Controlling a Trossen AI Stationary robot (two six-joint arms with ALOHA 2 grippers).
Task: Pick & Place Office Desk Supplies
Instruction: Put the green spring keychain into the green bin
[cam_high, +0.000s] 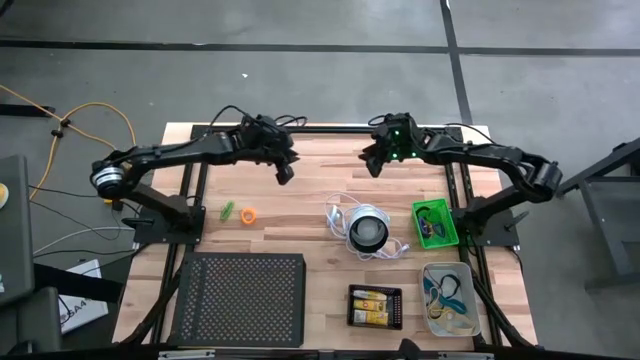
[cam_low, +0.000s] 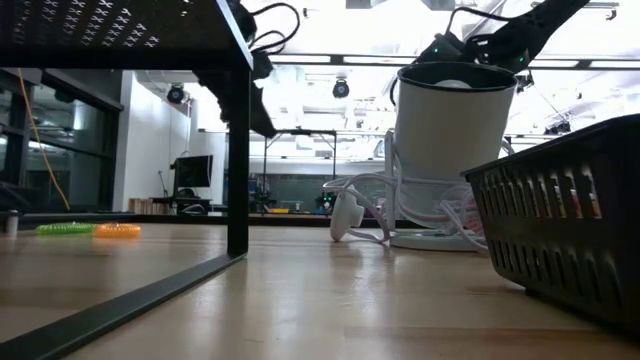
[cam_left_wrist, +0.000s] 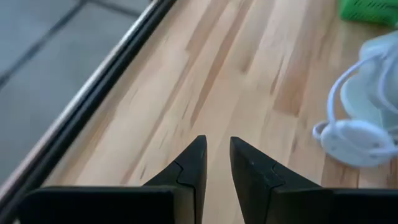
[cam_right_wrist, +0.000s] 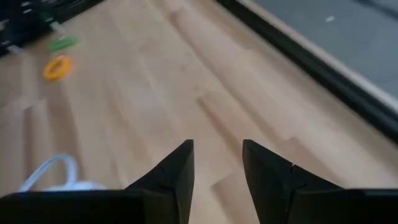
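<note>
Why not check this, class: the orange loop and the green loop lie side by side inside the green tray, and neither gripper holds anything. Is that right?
Not quite. The orange loop and green loop lie side by side on the bare wooden table, far from the green tray, as the high view shows. The left gripper and right gripper indeed hold nothing.

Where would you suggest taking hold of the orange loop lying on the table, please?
Probably from straight above: the orange loop lies flat on bare wood, so put one finger inside the ring and one outside, pinching its band on the side away from the green loop close beside it.
</note>
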